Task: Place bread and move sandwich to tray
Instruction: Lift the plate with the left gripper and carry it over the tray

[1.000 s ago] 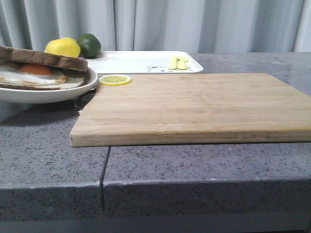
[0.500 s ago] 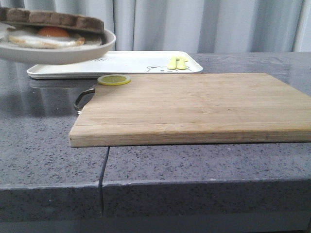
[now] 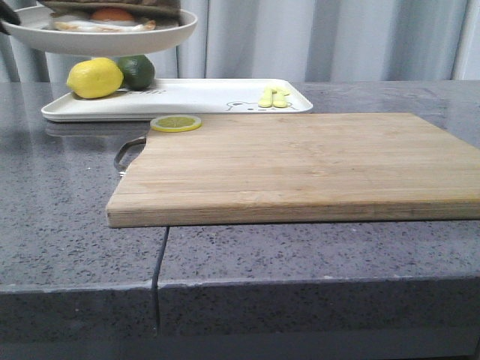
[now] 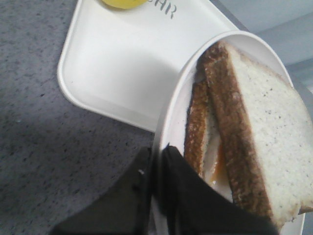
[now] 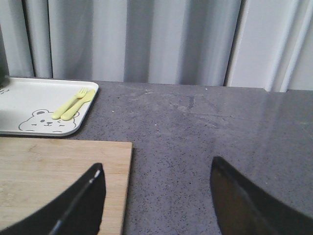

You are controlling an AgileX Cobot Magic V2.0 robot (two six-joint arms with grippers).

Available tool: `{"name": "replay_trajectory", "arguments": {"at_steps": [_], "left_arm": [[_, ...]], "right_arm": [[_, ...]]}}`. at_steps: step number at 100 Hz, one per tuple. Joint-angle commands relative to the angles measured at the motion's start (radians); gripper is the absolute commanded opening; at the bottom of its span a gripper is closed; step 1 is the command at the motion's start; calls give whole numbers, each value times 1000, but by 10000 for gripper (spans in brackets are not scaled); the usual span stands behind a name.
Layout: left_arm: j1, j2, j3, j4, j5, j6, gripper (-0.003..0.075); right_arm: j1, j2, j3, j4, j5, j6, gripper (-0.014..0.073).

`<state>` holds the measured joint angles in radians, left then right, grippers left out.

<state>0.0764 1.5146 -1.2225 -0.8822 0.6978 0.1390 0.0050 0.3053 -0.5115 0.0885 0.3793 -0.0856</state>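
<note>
A board and a tray behind it, edges nearly touching, were carried by the grey speckled tabletop.

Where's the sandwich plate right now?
Front view, top left: the plate with the sandwich is in the air above the tray's left end, its rim pinched by the left gripper.

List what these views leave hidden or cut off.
- Front view: the plate hides the sandwich from below, and the top edge cuts it.
- Front view: only the tip of the left tool is in frame.
- Left wrist view: the bread covers most of the egg; only a sliver shows.
- Left wrist view: the tray print is cut by the top edge.
- Right wrist view: the right tool fingertips are blurred low in the frame; it looks open and empty.
</note>
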Motion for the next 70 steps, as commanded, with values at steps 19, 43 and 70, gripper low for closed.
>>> {"name": "replay_trajectory", "arguments": {"at_steps": [19, 43, 70], "left_arm": [[-32, 134, -222, -99, 33, 9, -11], [-71, 283, -409, -99, 68, 9, -12], [-76, 454, -614, -119, 147, 6, -20]], "right_arm": [[-5, 8, -27, -9, -86, 3, 469], [-5, 8, -27, -9, -86, 3, 469], [-5, 8, -27, -9, -84, 3, 469]]}}
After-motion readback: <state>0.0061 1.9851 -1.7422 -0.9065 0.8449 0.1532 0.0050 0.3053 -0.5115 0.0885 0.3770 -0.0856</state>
